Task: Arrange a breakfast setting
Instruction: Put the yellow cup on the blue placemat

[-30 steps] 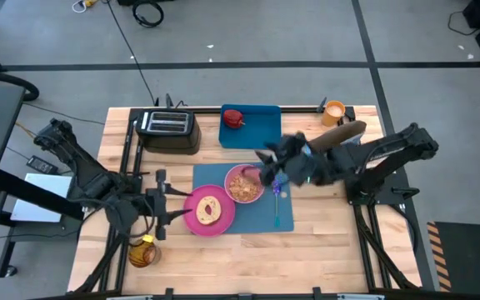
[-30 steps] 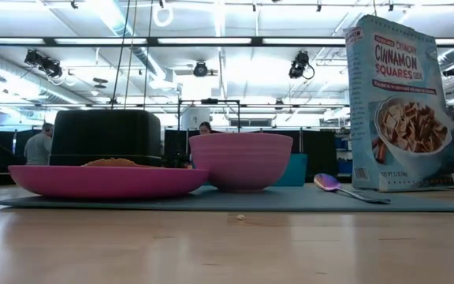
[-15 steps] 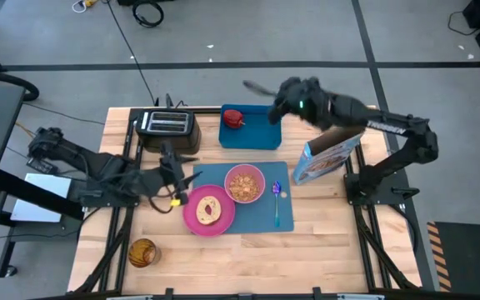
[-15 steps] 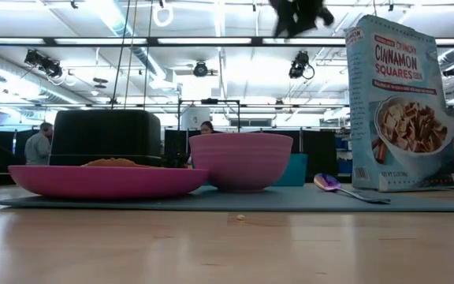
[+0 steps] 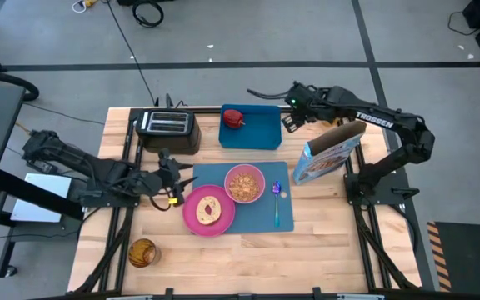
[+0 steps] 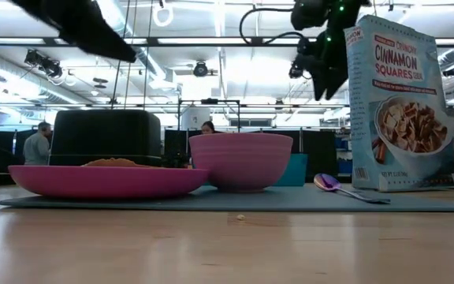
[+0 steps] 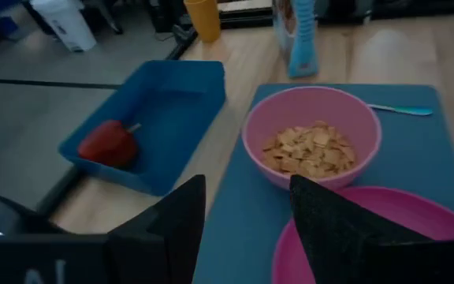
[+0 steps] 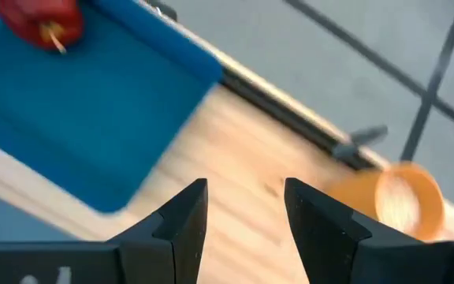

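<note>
Pretty crowded in the middle: the blue mat [image 5: 242,196] carries the pink plate [image 5: 209,211] with toast [image 5: 207,209], the cereal-filled pink bowl [image 5: 244,183] touching it, and the spoon [image 5: 277,202] just beside. The Cinnamon Squares box [image 5: 327,155] stands upright at the mat's right edge, walling that side off. The back row is taken by the black toaster [image 5: 168,130], the blue tray [image 5: 251,127] with the red pepper [image 5: 233,118], and the orange cup [image 8: 404,197]. The front strip of the wooden table [image 5: 323,237] is open, apart from an amber jar [image 5: 142,252] at front left.
</note>
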Robot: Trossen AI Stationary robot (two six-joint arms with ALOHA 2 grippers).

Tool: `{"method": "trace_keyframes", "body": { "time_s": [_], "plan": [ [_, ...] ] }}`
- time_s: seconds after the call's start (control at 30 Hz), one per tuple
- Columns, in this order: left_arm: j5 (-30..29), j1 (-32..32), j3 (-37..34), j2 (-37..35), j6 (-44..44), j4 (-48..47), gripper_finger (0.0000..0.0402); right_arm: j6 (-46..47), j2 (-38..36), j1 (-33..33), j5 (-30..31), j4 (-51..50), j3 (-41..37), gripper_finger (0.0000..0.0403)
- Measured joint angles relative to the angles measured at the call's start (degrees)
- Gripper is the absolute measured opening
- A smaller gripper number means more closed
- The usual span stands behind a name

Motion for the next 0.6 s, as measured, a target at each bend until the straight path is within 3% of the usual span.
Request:
{"method": "trace_keyframes", "body": {
  "time_s": [0.13,0.27,0.37,0.6],
  "plan": [
    [2.2,0.0,-4.4,-3.3,-0.2,3.3,0.0192,5.5,-1.2,0.9,-0.5,-8.1,0.1,0.0178],
    [2.6,0.0,-6.6,-4.8,-1.5,2.9,0.0192,9.5,-2.9,1.3,-6.3,-18.1,0.2,0.0178],
    [4.1,0.0,-7.6,-4.8,-1.6,1.6,0.0192,12.4,-3.9,2.0,-6.9,-23.3,0.2,0.0178],
    [4.2,0.1,-10.8,-4.7,-3.2,1.7,0.0192,12.0,-3.6,-0.4,-2.2,-16.3,0.2,0.0178]
  ]
}}
